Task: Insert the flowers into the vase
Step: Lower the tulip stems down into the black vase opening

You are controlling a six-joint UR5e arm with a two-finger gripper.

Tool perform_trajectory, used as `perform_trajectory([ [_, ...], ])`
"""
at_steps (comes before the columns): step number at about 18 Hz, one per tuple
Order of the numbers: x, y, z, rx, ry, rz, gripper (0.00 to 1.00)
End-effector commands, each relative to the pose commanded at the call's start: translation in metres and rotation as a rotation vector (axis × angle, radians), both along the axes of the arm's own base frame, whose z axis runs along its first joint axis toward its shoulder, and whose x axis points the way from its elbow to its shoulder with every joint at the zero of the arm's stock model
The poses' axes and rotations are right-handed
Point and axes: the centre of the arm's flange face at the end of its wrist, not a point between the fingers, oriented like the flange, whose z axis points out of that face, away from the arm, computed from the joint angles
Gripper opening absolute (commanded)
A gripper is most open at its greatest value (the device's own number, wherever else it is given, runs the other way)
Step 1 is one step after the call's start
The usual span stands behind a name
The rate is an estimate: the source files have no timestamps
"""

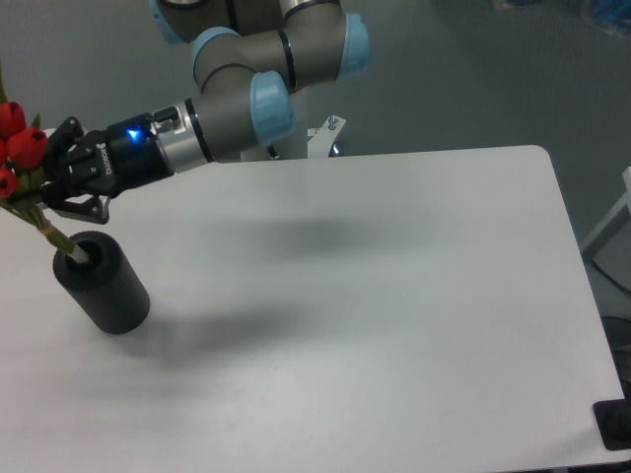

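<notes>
- Clearly the risk sits at the far left of the scene: the gripper [47, 187] is clamped on the stems just below the flower heads, and only the stem tips reach into the mouth of the vase [100, 280].
- If the jaws let go now, I judge the bunch could tip over the rim, since the heavy red heads hang well to the left of the vase's opening and the stems slant steeply.
- The vase stands near the left edge of the table [394, 296] and itself looks tilted in this view; a sideways push from the slanted stems against its inner wall might topple or slide it.
- Lowering along the present slant could jam the stem ends on the rim and bend or splay them; straightening the bunch over the opening first would lessen this.
- The gripper's lower finger hangs just above the vase, so a careless descent could knock the rim.
- The flower heads run partly out of the left edge of the picture, so how the bunch is balanced cannot be fully told.
- Count: one vase, one bunch of flowers with three red buds in sight here, one arm [256, 69] with one gripper, one table.
</notes>
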Motion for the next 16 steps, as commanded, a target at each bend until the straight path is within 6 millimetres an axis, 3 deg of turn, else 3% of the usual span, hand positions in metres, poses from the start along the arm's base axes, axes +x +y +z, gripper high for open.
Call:
perform_trajectory([
  [1, -0.003, 0.001, -0.015, 0.006, 0.007, -0.002, 0.25],
  [8, -0.005, -0.002, -0.066, 0.010, 0.015, -0.010, 0.26],
  [13, -0.006, -0.003, -0.084, -0.010, 0.000, -0.010, 0.26],
  [16, -0.007, -0.002, -0.107, -0.032, -0.017, -0.012, 0.28],
])
